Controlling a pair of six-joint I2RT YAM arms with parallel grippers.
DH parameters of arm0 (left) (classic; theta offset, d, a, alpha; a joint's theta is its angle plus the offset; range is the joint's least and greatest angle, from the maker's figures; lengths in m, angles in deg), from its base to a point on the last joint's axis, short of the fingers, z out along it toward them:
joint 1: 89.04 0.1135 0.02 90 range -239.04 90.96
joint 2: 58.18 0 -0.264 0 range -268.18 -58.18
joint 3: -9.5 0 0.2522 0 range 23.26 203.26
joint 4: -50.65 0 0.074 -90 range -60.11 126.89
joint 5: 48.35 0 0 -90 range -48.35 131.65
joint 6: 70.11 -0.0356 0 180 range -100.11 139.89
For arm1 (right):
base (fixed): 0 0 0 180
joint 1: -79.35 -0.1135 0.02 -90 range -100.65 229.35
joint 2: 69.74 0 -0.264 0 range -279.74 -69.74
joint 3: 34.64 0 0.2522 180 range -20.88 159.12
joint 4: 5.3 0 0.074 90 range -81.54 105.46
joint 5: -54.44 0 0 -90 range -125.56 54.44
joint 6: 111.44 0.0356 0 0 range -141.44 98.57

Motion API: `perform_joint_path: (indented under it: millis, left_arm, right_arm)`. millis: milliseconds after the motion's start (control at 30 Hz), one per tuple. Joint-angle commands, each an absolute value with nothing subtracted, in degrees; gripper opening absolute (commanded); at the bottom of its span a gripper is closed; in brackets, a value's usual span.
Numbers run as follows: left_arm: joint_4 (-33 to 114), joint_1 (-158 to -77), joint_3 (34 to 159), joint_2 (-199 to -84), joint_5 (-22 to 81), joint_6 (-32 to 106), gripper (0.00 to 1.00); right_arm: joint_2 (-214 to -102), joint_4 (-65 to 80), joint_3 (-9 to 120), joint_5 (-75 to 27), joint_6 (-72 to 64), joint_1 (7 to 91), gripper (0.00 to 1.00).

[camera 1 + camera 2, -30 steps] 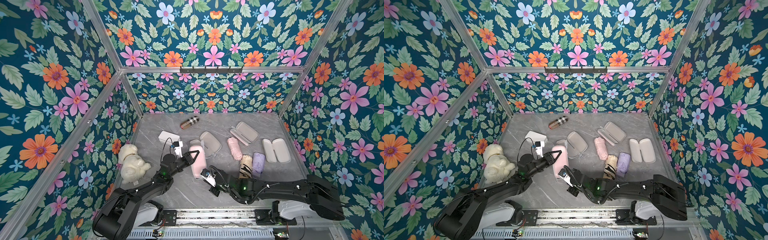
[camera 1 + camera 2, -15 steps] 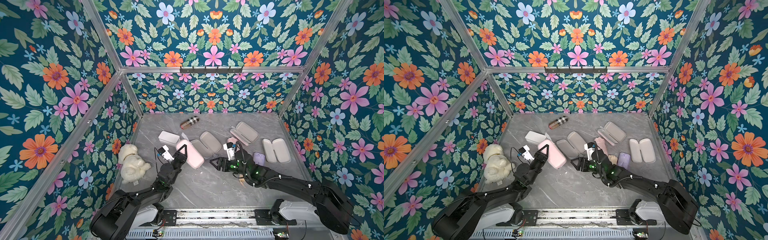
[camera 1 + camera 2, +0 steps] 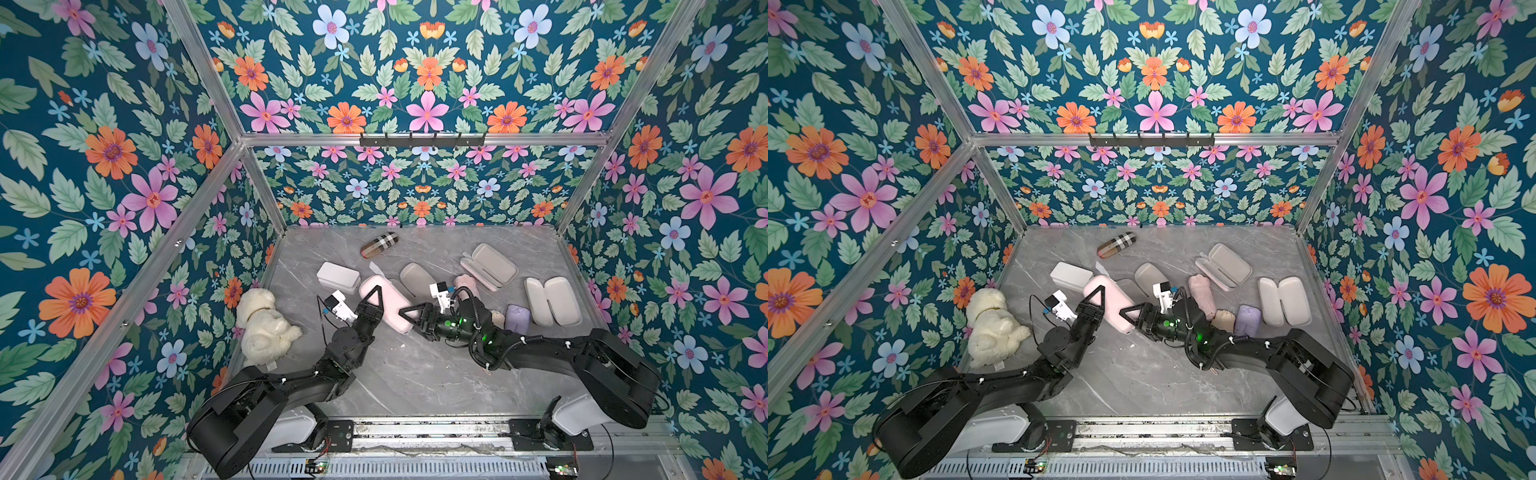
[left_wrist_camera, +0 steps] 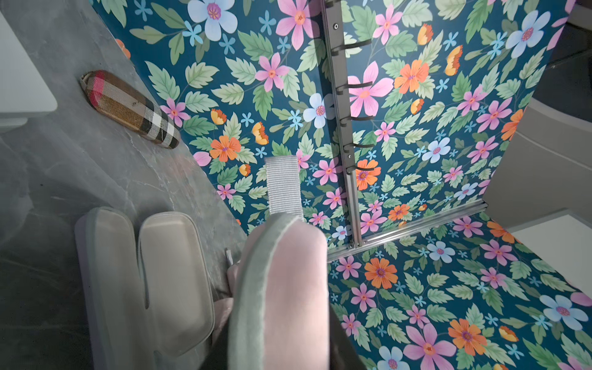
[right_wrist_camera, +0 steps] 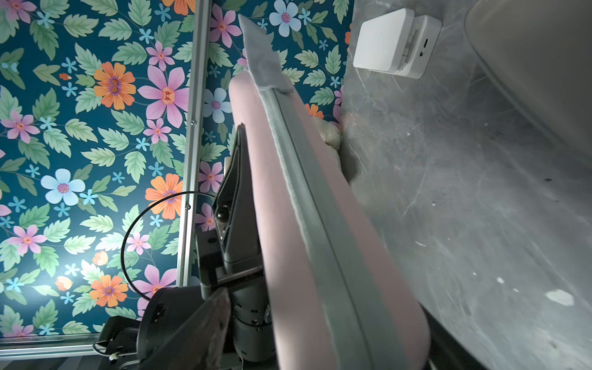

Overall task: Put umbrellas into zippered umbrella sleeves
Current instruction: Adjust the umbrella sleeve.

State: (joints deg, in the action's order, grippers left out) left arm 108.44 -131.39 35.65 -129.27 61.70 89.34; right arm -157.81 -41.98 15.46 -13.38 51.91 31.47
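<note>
In both top views I see the left gripper (image 3: pixel 374 301) (image 3: pixel 1094 299) clamped across the closed pink sleeve (image 3: pixel 388 303) (image 3: pixel 1113 305). The sleeve is held off the table (image 3: pixel 407 374) and slants from the white box (image 3: pixel 338 276) down toward the right arm. The right gripper (image 3: pixel 409 318) (image 3: pixel 1130 318) sits at the sleeve's near end with its jaws spread wide, one on each side of that end. An open sleeve (image 3: pixel 415 276) lies just behind the held one. The pink umbrella (image 3: pixel 465 284), cream umbrella (image 3: pixel 496 318) and lavender umbrella (image 3: pixel 517 318) lie on the table behind the right wrist, apart from either gripper. The plaid roll (image 3: pixel 379 245) is near the back wall and the plush toy (image 3: pixel 264 328) is by the left wall.

From the left wrist, the pink sleeve (image 4: pixel 288 288) fills the lower middle and runs straight out from my gripper, its grey strap (image 4: pixel 283 185) sticking up from the far end. My own fingers just show at the bottom edge here. The open sleeve (image 4: pixel 144 272) lies flat beside it, with the plaid roll (image 4: pixel 128 109) beyond.

From the right wrist, the pink sleeve (image 5: pixel 282 224) runs lengthwise between my jaws, its grey zipper band (image 5: pixel 314 224) facing the camera. One of my right fingers (image 5: pixel 205 323) stands clear of the sleeve's side with a gap showing, so this gripper is not clamped on it. One of the left gripper's fingers (image 5: pixel 232 192) presses flat against the sleeve farther along. The white box (image 5: pixel 390 45) sits on the table past it.
</note>
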Motion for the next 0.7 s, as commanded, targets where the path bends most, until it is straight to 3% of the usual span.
perform_joint_path:
  millis: [0,100,200,300,467,667]
  left_arm:
    - [111.08,-132.64,36.53,-129.30,64.15,89.96,0.34]
    - [108.88,-132.74,36.10,-128.61,61.64,89.49,0.47]
    - [101.20,-131.57,36.39,-124.94,55.69,86.22,0.66]
    - [89.82,-125.37,39.29,-120.81,40.57,80.55,0.79]
    - [72.00,-114.60,42.80,-118.05,18.01,73.49,0.84]
    - [63.98,-113.30,47.46,-117.57,5.57,69.10,0.86]
  right_arm:
    - [-158.51,-52.84,15.51,-15.57,54.64,31.28,0.72]
    - [-157.99,-53.24,14.86,-15.42,53.64,32.31,0.60]
    - [-157.64,-54.64,13.16,-11.62,53.97,35.76,0.40]
    - [-156.25,-54.23,11.73,-4.99,53.95,39.68,0.23]
    - [-149.52,-36.54,14.53,13.42,47.19,46.68,0.20]
    - [-143.15,-2.44,22.20,26.23,28.77,50.18,0.20]
